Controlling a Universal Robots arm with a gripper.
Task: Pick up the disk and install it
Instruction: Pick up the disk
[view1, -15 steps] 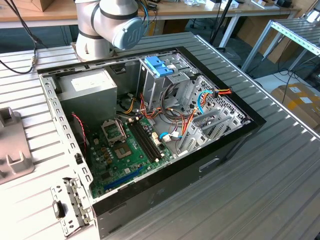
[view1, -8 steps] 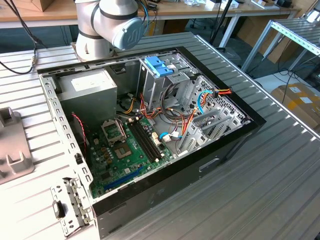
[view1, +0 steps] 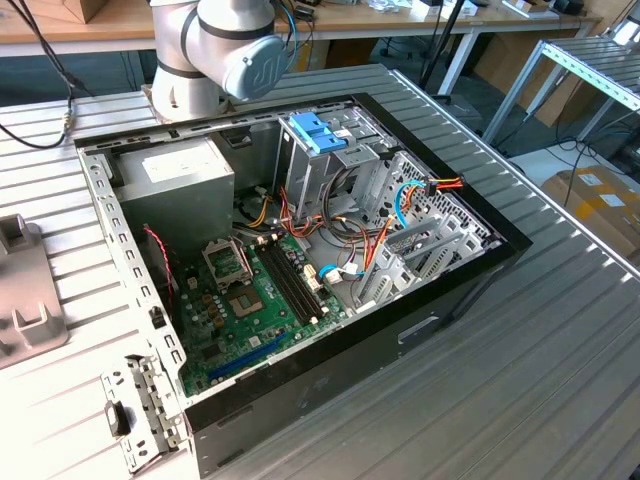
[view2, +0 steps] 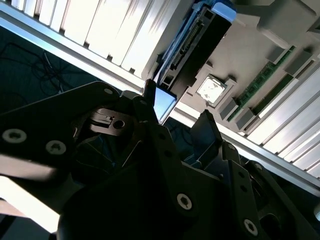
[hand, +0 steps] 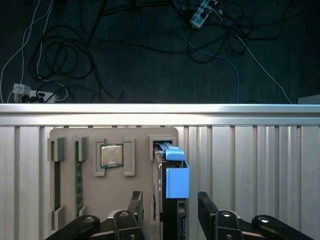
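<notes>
disk (hand: 170, 210) dark, on edge, blue side clip; fingers (hand: 136, 204) spread either side, released.

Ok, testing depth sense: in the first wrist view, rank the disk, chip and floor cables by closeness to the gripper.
1. Disk, inside the open gripper.
2. Chip, in the tray beside it.
3. Floor cables, beyond the table edge.

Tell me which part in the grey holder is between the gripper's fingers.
The disk, standing on edge with blue side pieces; the fingers flank it. The square chip and green memory stick sit in recesses further off.
</notes>
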